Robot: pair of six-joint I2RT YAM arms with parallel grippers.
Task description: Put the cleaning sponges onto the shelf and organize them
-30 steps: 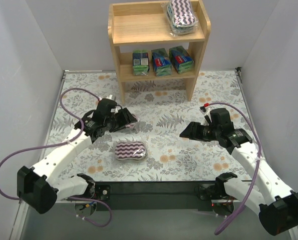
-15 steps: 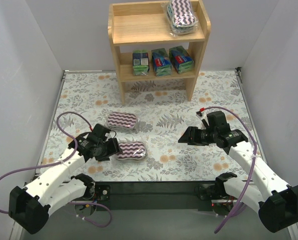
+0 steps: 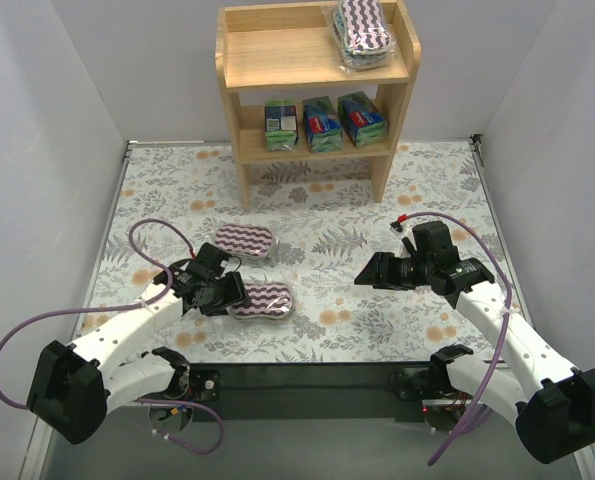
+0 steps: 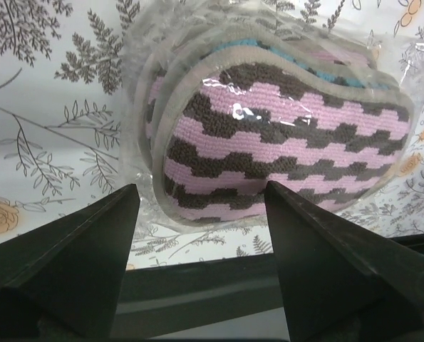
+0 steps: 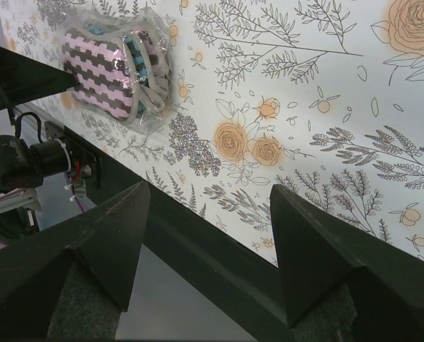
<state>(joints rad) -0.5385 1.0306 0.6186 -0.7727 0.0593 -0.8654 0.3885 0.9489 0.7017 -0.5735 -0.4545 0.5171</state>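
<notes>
The wooden shelf (image 3: 395, 60) stands at the back. One purple-and-white striped sponge (image 3: 360, 28) lies on the right of its top tier, and three boxy printed packs (image 3: 322, 124) stand on its lower tier. Two more striped sponges lie on the table, a far one (image 3: 244, 241) and a near one (image 3: 265, 300). My left gripper (image 3: 231, 296) is open at the near sponge's left end. In the left wrist view this sponge (image 4: 283, 135) lies just ahead, its near edge between the fingertips (image 4: 202, 187). My right gripper (image 3: 369, 270) is open and empty above the mat, right of centre.
The floral mat (image 3: 427, 180) covers the table inside white walls. The black front edge (image 3: 307, 375) runs between the arm bases. The right wrist view shows the near sponge (image 5: 115, 68), the left arm (image 5: 12, 160) and my open right gripper (image 5: 210, 187) over the mat's edge.
My left gripper left the far sponge on the mat, swung back toward me and then moved right up to the near sponge's end. The right gripper drew slightly toward its base.
</notes>
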